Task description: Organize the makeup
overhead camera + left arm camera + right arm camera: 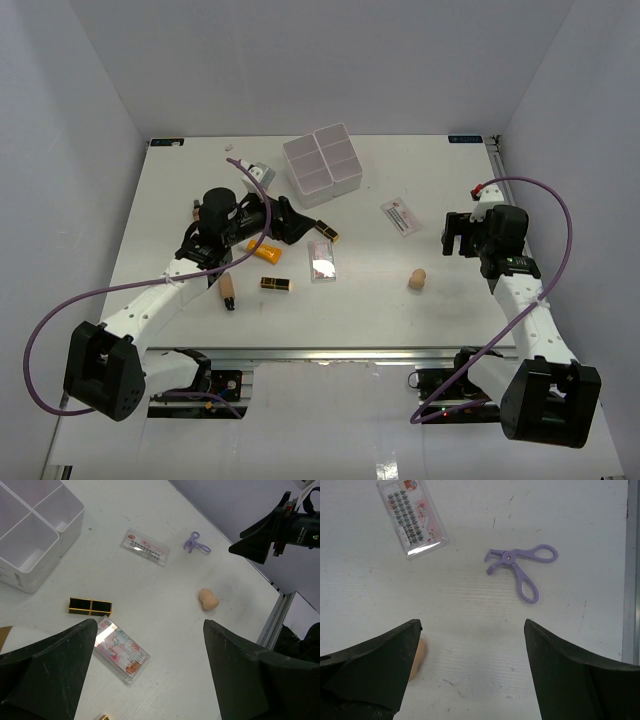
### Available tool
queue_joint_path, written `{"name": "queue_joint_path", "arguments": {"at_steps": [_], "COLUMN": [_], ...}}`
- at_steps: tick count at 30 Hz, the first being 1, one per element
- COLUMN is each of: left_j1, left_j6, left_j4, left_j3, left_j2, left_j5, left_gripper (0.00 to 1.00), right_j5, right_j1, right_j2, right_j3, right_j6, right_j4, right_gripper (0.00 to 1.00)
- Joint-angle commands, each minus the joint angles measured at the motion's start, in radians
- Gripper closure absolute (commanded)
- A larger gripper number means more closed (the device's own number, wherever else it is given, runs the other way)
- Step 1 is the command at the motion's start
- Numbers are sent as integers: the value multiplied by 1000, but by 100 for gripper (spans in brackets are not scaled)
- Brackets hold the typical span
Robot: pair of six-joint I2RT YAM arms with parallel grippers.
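The makeup lies scattered on the white table. An orange tube [266,251], a tan bottle with a dark cap [228,292] and a black-gold lipstick [276,284] lie near the left arm. A second lipstick [326,231] [90,606] lies beside the clear pink palette [321,260] [121,650]. A beige sponge [416,279] [208,599] [419,652] sits mid-right. The white-red packet [400,216] [146,546] [412,525] lies further back. My left gripper [296,224] [150,625] is open and empty above the palette. My right gripper [450,234] [472,625] is open and empty over bare table.
The white six-compartment box [322,165] [30,535] stands at the back centre with nothing showing in it. A purple scissor-like tool [517,567] [196,543] lies by the right gripper. A small grey object [262,174] sits left of the box. The table's metal front rail [330,355] runs along the near edge.
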Motion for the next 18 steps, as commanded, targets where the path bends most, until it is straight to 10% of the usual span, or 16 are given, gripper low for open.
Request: {"name": "queue_joint_path", "arguments": {"at_steps": [1,8,18], "left_j1": [1,1,1], "left_j6": [-2,-13,-21], "left_j4": [16,12,5], "left_j3": [-7,-2,5], "left_j2": [-21,-23,-23], "left_j5": [21,37,47], "left_gripper": [2,2,2], "right_j5": [-9,-261,-94], "right_j1": [-5,1,-3], "right_j2": [-34,-85,155], "right_j3": [0,-11,119], "right_j6": [-23,-497,-685], "right_j4": [23,-118,-266], "right_gripper": [10,10,7]}}
